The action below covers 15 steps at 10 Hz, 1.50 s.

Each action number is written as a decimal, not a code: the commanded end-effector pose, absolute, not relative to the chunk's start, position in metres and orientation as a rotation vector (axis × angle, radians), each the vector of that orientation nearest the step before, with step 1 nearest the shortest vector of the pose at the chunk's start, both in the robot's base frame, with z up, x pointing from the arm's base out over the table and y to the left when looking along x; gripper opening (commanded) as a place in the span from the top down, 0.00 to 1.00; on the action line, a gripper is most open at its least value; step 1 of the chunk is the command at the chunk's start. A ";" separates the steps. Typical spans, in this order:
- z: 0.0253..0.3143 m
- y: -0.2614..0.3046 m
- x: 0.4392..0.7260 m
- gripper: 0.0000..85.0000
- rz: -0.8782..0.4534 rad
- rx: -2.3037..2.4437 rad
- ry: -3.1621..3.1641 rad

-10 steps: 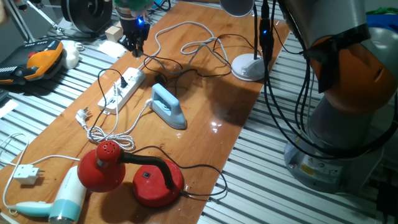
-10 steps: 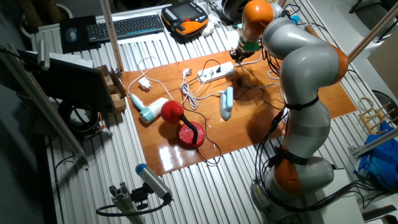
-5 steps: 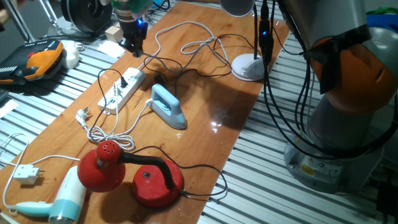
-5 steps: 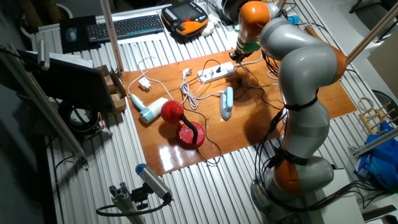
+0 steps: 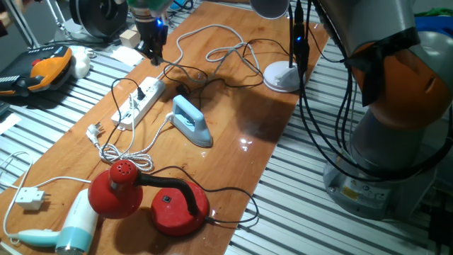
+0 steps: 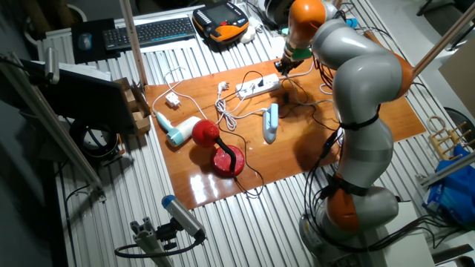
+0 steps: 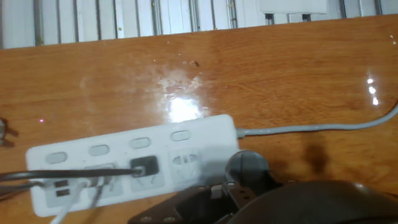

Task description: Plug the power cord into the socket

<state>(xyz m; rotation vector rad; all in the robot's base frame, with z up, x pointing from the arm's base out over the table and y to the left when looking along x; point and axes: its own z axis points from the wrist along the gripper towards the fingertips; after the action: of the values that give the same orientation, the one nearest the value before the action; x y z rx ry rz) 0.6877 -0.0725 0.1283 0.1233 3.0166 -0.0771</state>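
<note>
Power cord (image 5: 185,71) runs as a thin black line across the wooden table (image 5: 233,142) from the tangle near the white lamp base (image 5: 282,76) toward the gripper (image 5: 153,52), which hangs above the far end of the socket (image 5: 139,103). Jaw state cannot be told from this view. A blue iron (image 5: 191,120) lies just beside the strip, a red lamp (image 5: 150,199) nearer the camera, a hair dryer (image 5: 67,228) at the table's near corner.

Other fixed view — the gripper (image 6: 285,64) sits at the socket's (image 6: 257,87) end nearest the arm; the black cord shows as a thin line across the wood here.

Hand view — the socket (image 7: 134,163) lies flat on the wood, its grey lead (image 7: 314,127) leaving to the right. A black plug (image 7: 143,167) sits in one outlet with its black cable running off left. The fingertips are blurred at the bottom edge — whether they are apart, together or clamped on anything cannot be told.
</note>
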 end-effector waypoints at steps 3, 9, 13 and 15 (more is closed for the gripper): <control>0.125 -0.050 0.689 1.00 -0.097 0.131 3.008; 0.098 -0.033 0.690 1.00 -0.048 0.137 2.987; 0.091 -0.032 0.691 1.00 -0.045 0.117 2.988; 0.089 -0.031 0.692 1.00 -0.038 0.122 2.988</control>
<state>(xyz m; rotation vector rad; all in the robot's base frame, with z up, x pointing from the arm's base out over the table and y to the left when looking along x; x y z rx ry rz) 0.6917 -0.0309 0.0890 0.1218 2.9883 -0.0382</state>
